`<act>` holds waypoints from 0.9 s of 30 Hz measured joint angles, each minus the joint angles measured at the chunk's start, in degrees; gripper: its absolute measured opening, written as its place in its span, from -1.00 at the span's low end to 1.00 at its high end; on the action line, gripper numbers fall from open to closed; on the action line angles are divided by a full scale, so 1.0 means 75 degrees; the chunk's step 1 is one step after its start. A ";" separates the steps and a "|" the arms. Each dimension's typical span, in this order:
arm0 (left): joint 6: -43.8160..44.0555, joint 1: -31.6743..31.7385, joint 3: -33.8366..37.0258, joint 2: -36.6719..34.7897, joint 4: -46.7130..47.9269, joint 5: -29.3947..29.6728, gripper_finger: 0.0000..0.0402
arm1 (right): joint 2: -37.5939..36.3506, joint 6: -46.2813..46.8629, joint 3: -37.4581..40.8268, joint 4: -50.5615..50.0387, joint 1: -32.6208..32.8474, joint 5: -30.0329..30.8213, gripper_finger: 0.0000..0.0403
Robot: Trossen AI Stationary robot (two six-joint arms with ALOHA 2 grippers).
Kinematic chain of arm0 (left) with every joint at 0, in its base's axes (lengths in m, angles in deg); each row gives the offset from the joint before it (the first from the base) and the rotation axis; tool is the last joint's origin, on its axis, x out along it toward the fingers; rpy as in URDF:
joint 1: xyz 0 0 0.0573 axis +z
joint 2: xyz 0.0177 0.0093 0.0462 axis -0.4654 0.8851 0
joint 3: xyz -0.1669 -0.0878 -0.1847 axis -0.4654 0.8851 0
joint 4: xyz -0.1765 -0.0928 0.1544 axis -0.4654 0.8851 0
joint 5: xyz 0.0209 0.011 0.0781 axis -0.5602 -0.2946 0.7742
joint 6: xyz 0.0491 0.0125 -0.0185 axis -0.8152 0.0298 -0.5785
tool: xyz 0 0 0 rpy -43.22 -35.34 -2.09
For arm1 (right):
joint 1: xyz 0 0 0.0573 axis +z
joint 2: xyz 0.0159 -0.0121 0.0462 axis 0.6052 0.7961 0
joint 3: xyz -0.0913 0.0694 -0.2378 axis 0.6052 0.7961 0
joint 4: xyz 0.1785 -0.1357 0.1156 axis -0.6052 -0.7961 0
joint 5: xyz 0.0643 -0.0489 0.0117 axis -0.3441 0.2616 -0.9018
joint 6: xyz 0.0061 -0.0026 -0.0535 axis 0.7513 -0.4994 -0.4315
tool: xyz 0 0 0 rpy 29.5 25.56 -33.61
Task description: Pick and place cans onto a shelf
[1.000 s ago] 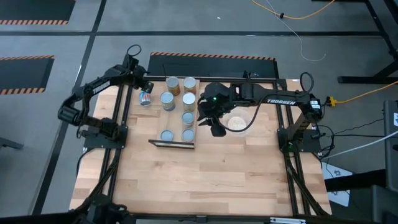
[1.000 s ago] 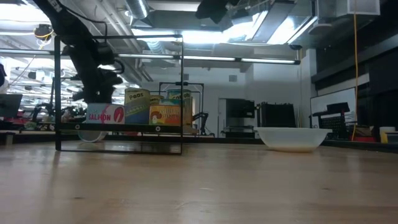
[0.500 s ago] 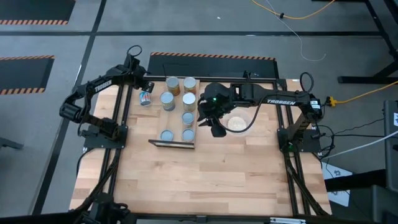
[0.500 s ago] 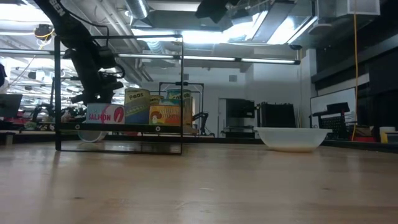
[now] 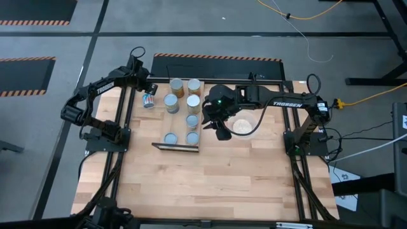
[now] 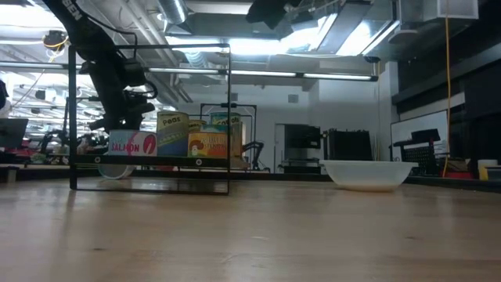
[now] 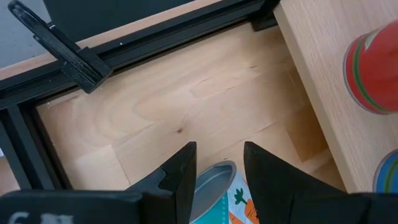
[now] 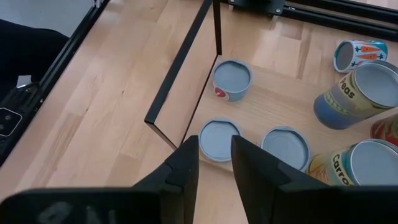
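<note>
the long light-wood shelf with thin black metal frame point(image 5: 181, 137) stands on the pale wooden bench point(image 5: 210, 178) and already carries seven small round-topped cans point(image 5: 172, 102), set upright in two rows so that their lids face up and their labels face outward, as the low view shows. one more can, a small tin lying on its side with a white, orange-marked label point(image 5: 148, 100), rests on the bench just beside the shelf's left edge, off the board. the left hand point(image 5: 145, 89) hangs over this can; in the left wrist view its fingers point(image 7: 180, 174) are parted, straddling the tin's rim point(image 7: 211, 186) without closing on it, a posture suited to a grasp not yet made. the right hand point(image 5: 219, 130) waits above the bench between the shelf and a clear round bowl with beige contents point(image 5: 243, 124), its fingers point(image 8: 186, 165) spread and holding nothing, probably kept clear so as not to crowd the left arm's reach. the remaining step appears to be lifting the fallen can onto the board.
</note>
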 joint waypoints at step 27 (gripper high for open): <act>0.0425 -0.0464 0.0003 0.0778 0.0420 -0.0148 -0.37 | 0.0009 -0.0150 0.0000 0.0000 0.0009 -0.0650 -0.51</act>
